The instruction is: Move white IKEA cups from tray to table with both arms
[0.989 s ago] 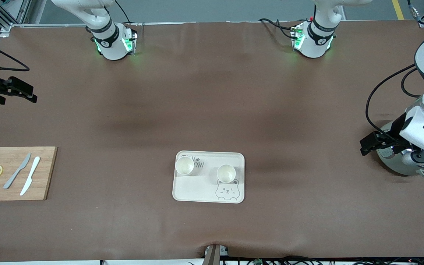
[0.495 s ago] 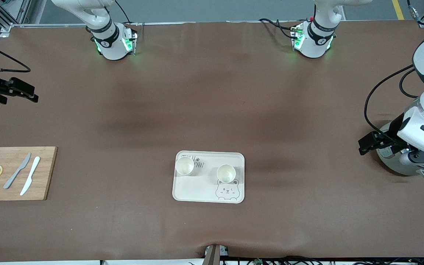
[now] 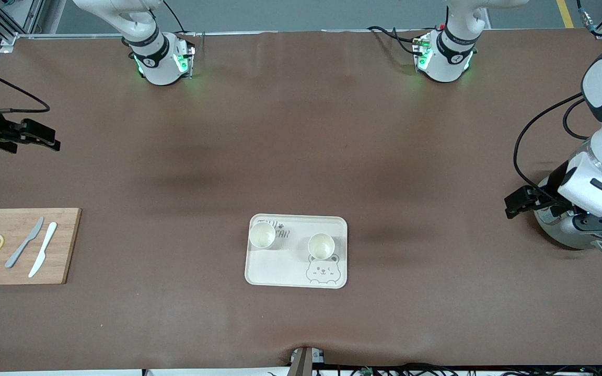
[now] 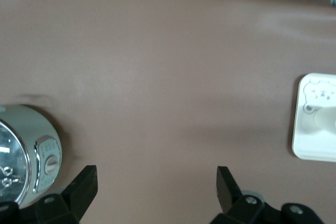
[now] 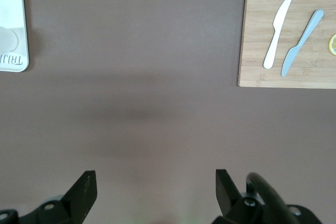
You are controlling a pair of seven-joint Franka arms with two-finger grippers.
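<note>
Front view is the only one that catches both white IKEA cups: two of them, standing upright on the cream tray (image 3: 296, 275) with the bear print, in the middle of the table toward the camera's edge. One cup (image 3: 262, 235) sits toward the right arm's end of the tray; the other cup (image 3: 321, 246) is just above the bear's head, a bit nearer the camera. They're apart, not touching.

The wrist views only clip the tray. Left wrist view shows a corner of it with a blurry pale round shape that's probably a cup, can't say for sure. It does show the silver round appliance (image 4: 23, 157) up close, with a button on its side. Right wrist view gets the tray's edge plus the wooden cutting board (image 5: 257, 40) with two knives, one white (image 5: 276, 32), one grey (image 5: 302, 43), and a sliver of lemon (image 5: 332, 44). Front view shows two lemon slices there.

Left gripper (image 3: 515, 204) hangs over the brown table right beside the appliance, forearm angled down, fingers spread wide with nothing between them. Right gripper (image 3: 45, 140) is out at the right arm's end of the table, over bare mat, also spread wide and empty. Both are well away from the tray.
</note>
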